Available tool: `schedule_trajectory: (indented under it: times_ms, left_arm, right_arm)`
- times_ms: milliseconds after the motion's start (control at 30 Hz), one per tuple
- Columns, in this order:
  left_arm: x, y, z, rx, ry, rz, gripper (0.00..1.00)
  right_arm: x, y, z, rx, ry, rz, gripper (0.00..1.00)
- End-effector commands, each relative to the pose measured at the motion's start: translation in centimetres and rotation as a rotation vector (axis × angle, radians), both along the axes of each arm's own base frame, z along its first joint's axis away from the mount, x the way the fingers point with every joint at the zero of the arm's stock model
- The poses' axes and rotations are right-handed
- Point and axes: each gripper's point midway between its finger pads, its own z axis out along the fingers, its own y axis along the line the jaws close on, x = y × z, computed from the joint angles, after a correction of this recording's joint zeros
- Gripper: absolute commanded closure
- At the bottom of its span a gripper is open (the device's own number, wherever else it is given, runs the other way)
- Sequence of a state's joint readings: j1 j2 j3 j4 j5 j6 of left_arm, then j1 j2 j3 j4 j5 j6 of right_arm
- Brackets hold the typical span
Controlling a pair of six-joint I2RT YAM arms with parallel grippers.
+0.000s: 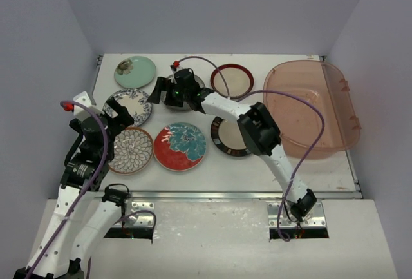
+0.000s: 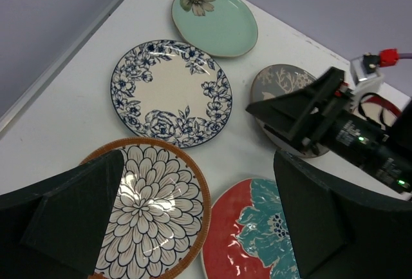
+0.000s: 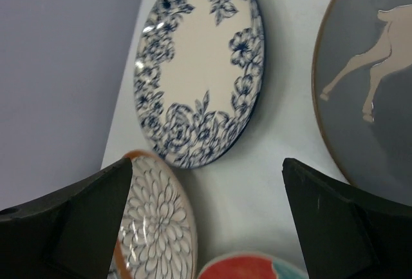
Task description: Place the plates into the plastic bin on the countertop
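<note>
From above, the left end effector (image 1: pixel 119 113) hangs over the near left edge of the blue-white plate (image 1: pixel 127 105). The mint green plate (image 1: pixel 135 71) lies beyond it and the petal-pattern plate (image 1: pixel 131 150) just nearer the arm bases. The right end effector (image 1: pixel 161 92) is just right of the blue-white plate. To its right lies the maroon-rimmed plate (image 1: pixel 232 80); nearer the bases are the red-teal floral plate (image 1: pixel 180 145) and the black-rimmed plate (image 1: pixel 228 137). The plastic bin (image 1: pixel 312 108) stands well off to its right, at the right end of the desk (image 1: pixel 322 169).

In the left wrist view, the left end effector's jaws stand wide apart. The petal-pattern plate and the floral plate lie below and between them. Ahead are the blue-white plate and the mint green plate, and ahead to the right is the grey deer plate (image 2: pixel 283 82), partly under the right end effector.

In the right wrist view, the right end effector's jaws are also wide apart. The blue-white plate lies straight ahead and the grey deer plate ahead to the right, with bare desk between the fingers.
</note>
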State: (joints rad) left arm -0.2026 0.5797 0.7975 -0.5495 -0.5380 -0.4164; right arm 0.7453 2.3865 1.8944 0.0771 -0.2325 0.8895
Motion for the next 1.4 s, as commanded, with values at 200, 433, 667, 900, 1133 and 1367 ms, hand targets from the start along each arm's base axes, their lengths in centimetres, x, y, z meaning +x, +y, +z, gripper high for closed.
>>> schedule_trajectory:
  times_ms: [200,433,667,900,1133,1367]
  left_arm:
    - [0.6,-0.2,0.8,-0.006,-0.032,-0.013,0.0]
    - [0.7,-0.3,0.7,-0.008,-0.027,-0.019,0.0]
    - [0.7,-0.5,0.8,-0.01,-0.03,-0.03,0.0]
    - [0.5,-0.5,1.0,-0.011,-0.041,-0.037,0.0]
    - [0.3,-0.9,1.2,-0.011,-0.05,-0.054,0.0]
    - [0.3,-1.0,1.3,-0.01,-0.051,-0.062,0.0]
  right_arm:
    - [2.2,4.9,-6.1,0.004,0.055,-0.115,0.12]
    - [2.3,5.7,-9.2,-0.013,0.075,-0.159,0.22]
    - [1.7,5.5,-12.8,-0.012,0.178,-0.225,0.35]
    - [1.7,5.3,-14.4,-0.003,0.234,-0.259,0.54]
    - [1.9,5.5,-15.2,0.044,0.309,-0.283,0.76]
    - [1.1,6.0,-14.1,0.099,0.371,-0.275,1.0]
